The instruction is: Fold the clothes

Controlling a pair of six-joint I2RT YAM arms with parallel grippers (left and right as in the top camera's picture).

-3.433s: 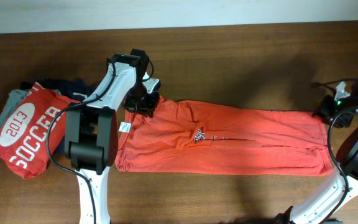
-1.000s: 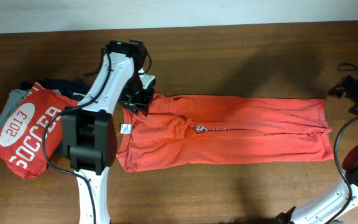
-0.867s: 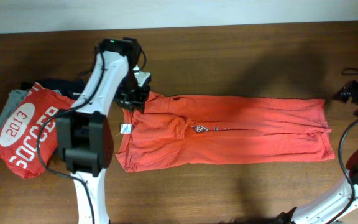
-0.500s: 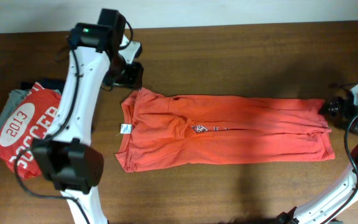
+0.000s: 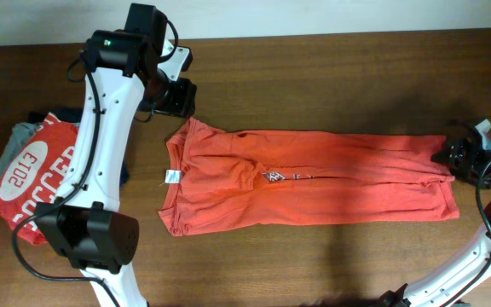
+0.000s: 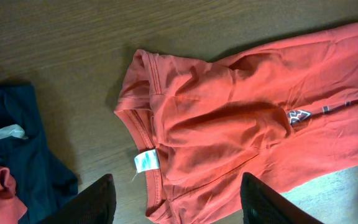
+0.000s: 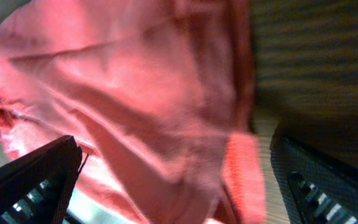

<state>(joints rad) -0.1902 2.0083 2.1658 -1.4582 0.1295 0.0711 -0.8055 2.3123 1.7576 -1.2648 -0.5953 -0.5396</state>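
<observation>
The clothes, one orange-red T-shirt (image 5: 314, 183), lie folded lengthwise into a long strip across the table's middle. A white neck tag (image 5: 170, 176) and a small dark print (image 5: 273, 176) show on it. My left gripper (image 5: 175, 92) hovers open above and behind the shirt's upper left corner, apart from it. In the left wrist view the shirt (image 6: 229, 112) and tag (image 6: 145, 160) lie below my open left gripper (image 6: 179, 205). My right gripper (image 5: 447, 157) is at the shirt's right end. In the right wrist view my right gripper (image 7: 179, 186) stands wide open over blurred cloth (image 7: 135, 93).
A pile of folded garments sits at the far left: a red shirt with white "2013 SOCCER" (image 5: 37, 183) on top, with grey cloth (image 5: 5, 149) and dark navy cloth (image 6: 17, 137) beneath. The table's far edge (image 5: 314, 32) runs along the top.
My left gripper opened, let go of the shirt's upper left corner and lifted away up and to the left. My right gripper moved in to the shirt's right end.
</observation>
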